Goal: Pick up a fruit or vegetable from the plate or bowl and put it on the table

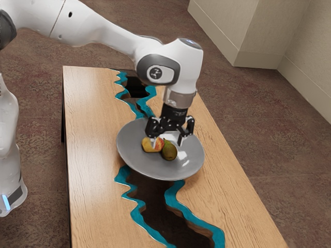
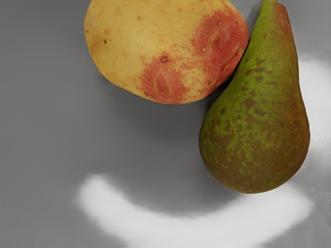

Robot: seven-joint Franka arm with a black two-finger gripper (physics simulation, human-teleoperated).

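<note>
Hovering empty, fingers wide apart, the gripper [image 1: 167, 142] is needing good centring over one piece — pear [image 2: 256, 121] or potato [image 2: 165, 51] — while avoiding its neighbour.

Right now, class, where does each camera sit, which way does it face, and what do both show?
Exterior view: beside the arm, angled down at the wooden table; shows the arm and its open gripper.
Wrist view: at the arm's end, facing down onto the gray plate.
Shared: the plate, the red-and-yellow potato and the pear.
</note>
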